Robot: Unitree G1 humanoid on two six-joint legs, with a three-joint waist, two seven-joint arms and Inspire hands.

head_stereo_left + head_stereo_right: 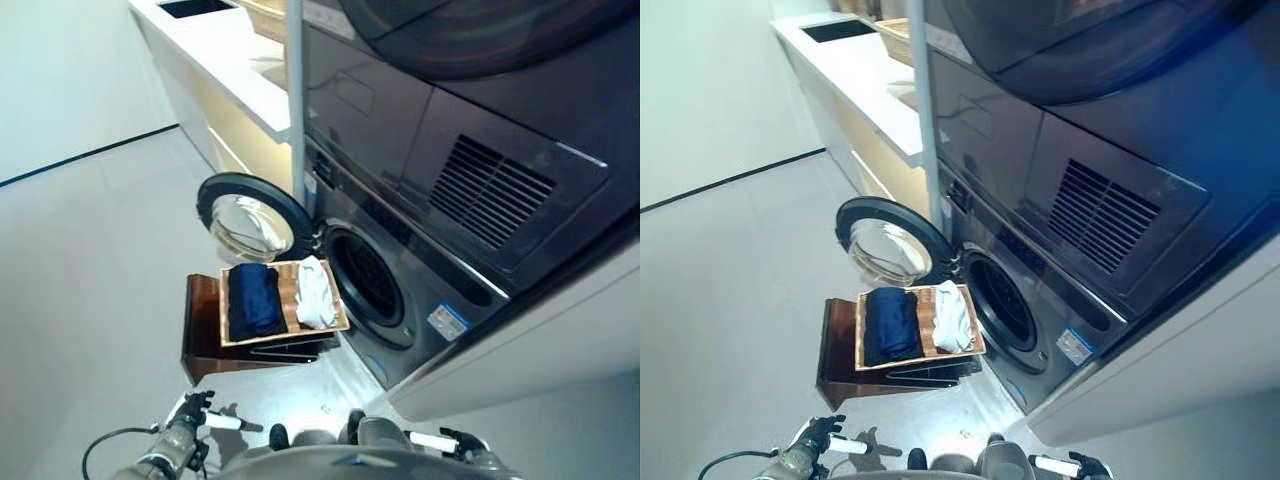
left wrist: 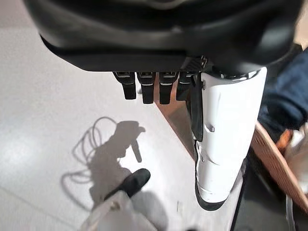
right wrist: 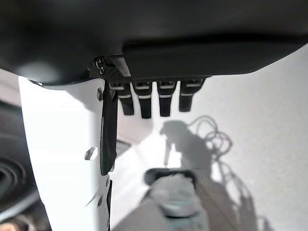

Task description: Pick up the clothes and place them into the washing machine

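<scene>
I am counting two pieces of clothing in one wicker basket (image 1: 286, 338): a dark blue garment (image 1: 255, 298) lying on the basket's left half and a white garment (image 1: 314, 292) lying on its right half, just beside each other. The basket is sitting on a dark wooden stool (image 1: 205, 335), which is standing just at 9 o'clock of the washing machine (image 1: 400, 290). The machine's round door (image 1: 247, 222) is hanging open at 11 o'clock of the basket, and the drum opening (image 1: 366, 278) is showing dark at 3 o'clock of it. My left hand (image 1: 200, 412) is hanging low at 7 o'clock of the stool, fingers (image 2: 144, 89) straight and empty (white-covered thumb apart from them). My right hand (image 1: 450, 441) is hanging at 5 o'clock, likewise relaxed and holding nothing.
</scene>
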